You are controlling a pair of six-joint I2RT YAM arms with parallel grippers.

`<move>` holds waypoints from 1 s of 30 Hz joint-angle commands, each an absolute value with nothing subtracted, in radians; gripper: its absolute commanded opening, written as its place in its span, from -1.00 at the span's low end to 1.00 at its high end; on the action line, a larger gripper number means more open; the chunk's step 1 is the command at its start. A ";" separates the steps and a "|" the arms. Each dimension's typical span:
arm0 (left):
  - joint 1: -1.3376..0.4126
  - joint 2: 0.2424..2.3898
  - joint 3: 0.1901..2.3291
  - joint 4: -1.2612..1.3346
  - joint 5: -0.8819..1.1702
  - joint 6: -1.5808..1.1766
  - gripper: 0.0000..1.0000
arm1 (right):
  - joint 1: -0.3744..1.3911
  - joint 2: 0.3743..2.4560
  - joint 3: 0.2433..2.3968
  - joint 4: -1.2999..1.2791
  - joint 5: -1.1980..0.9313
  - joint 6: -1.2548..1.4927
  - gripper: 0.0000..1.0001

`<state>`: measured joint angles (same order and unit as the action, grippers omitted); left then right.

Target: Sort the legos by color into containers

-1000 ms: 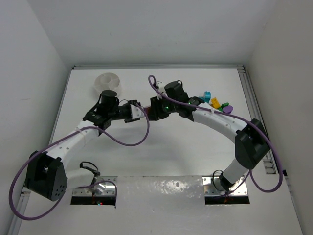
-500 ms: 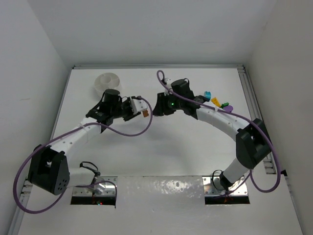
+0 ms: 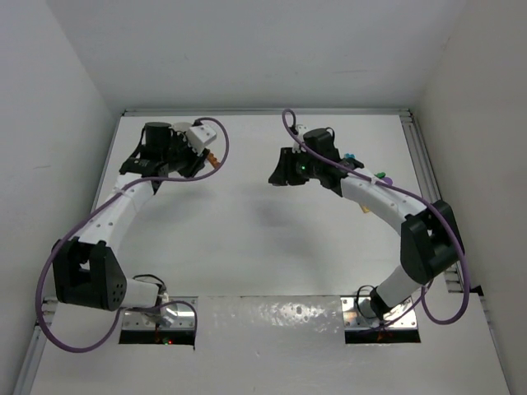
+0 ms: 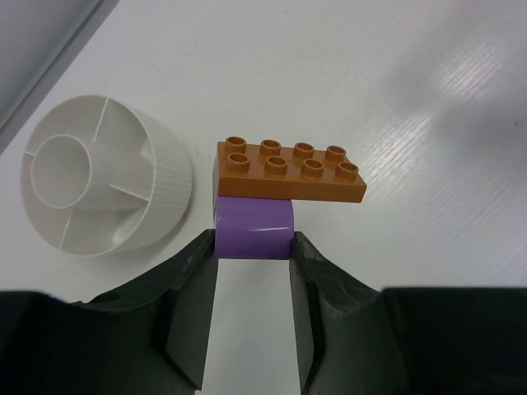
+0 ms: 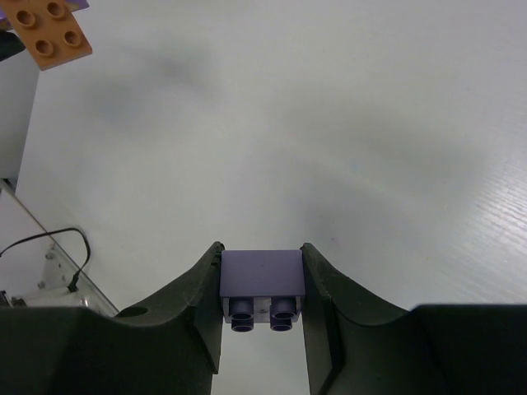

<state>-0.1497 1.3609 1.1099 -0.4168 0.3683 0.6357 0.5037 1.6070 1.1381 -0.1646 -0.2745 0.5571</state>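
Note:
My left gripper (image 4: 253, 247) is shut on a light purple lego (image 4: 254, 230) with a flat orange lego (image 4: 288, 169) stuck on top. Both hang just right of the white divided bowl (image 4: 99, 185), whose compartments show nothing inside. In the top view that gripper (image 3: 210, 155) is at the back left and its arm covers the bowl. My right gripper (image 5: 262, 271) is shut on a dark purple lego (image 5: 262, 284), held above bare table near the back middle (image 3: 277, 171). The orange lego (image 5: 53, 33) also shows in the right wrist view.
Loose legos lie at the back right beside the right arm: a teal one (image 3: 350, 155), then a green one (image 3: 379, 175) and a purple one (image 3: 387, 180). A metal rail (image 3: 420, 164) lines the right edge. White walls enclose the table.
The two grippers were close together at the middle and have parted. The left arm swung back and left to the bowl with its bricks. The right gripper shifted slightly right and back.

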 commanded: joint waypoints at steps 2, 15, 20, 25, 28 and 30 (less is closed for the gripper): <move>-0.144 1.279 1.091 -0.422 0.436 0.660 -1.00 | 0.518 1.601 1.179 -0.139 -0.324 0.528 -1.00; -0.117 1.321 1.080 -0.317 0.236 0.518 -1.00 | 0.523 1.595 1.200 -0.169 -0.281 0.508 -1.00; -0.115 1.330 1.100 -0.319 0.244 0.540 -1.00 | 0.529 1.569 1.174 -0.178 -0.216 0.499 -1.00; -0.115 1.327 1.112 -0.377 0.325 0.662 -1.00 | 0.540 1.569 1.163 -0.208 -0.198 0.474 -1.00; -0.135 1.284 1.126 -0.446 0.556 0.768 -1.00 | 0.586 1.563 1.216 -0.224 -0.225 0.401 -1.00; -0.184 1.263 1.094 -0.445 0.571 0.787 -1.00 | 0.650 1.574 1.264 -0.235 -0.216 0.356 -1.00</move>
<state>-0.1360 1.3281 1.0809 -0.4194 0.4160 0.6853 0.5678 1.6070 1.1763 -0.2367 -0.2115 0.4488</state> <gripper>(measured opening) 0.345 0.362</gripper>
